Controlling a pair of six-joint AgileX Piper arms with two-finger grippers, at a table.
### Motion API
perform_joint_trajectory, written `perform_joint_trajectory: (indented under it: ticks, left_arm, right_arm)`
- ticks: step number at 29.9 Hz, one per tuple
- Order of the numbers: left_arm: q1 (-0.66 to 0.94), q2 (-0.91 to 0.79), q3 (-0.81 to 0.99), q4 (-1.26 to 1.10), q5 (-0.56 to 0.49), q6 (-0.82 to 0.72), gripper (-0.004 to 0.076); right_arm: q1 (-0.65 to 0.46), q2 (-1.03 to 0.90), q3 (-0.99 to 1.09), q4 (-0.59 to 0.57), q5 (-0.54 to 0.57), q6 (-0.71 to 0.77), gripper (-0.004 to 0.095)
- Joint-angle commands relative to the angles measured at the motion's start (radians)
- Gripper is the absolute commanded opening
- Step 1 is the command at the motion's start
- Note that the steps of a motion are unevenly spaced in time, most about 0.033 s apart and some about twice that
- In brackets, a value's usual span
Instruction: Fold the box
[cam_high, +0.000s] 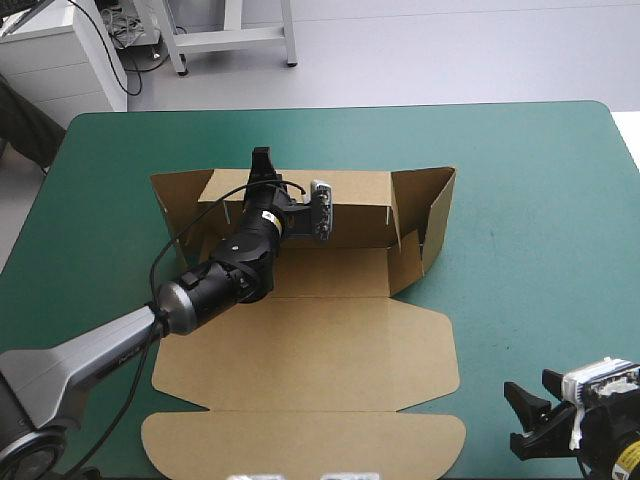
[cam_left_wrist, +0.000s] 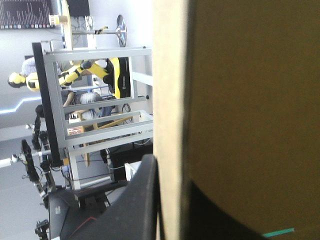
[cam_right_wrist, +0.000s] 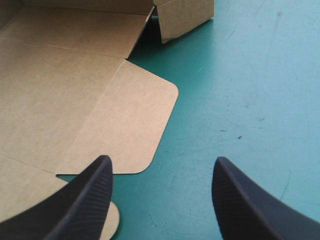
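The box (cam_high: 350, 265) sits mid-desk (cam_high: 540, 200), its long axis running far to near. Its walls are raised at the far end, and the lid (cam_high: 310, 350) lies flat, pointing at the near edge. The left tool (cam_high: 262, 162) is clenched on the far wall's top edge. The right tool (cam_right_wrist: 162, 165) stands released, right of the lid's near end.

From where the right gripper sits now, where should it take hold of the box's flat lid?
Probably the lid's rounded side flap, approached from the right edge of the table: it lies flat just ahead of the open right gripper, its free edge facing it.
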Motion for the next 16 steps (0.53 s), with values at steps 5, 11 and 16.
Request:
perform_joint_trajectory:
  ticks: [5, 11, 16]
  left_arm:
    - [-0.004, -0.103, 0.156, -0.049, -0.093, 0.022, -0.0008]
    - [-0.052, -0.122, 0.169, 0.103, -0.027, -0.054, -0.0008]
    - [-0.054, -0.119, 0.169, 0.116, -0.041, -0.065, -0.0008]
  right_arm:
    - [-0.004, 0.143, -0.026, -0.069, -0.150, 0.000, 0.0552]
    - [-0.004, 0.196, -0.058, -0.079, -0.201, 0.005, 0.0552]
    - [-0.004, 0.263, -0.140, -0.160, -0.207, 0.034, 0.0552]
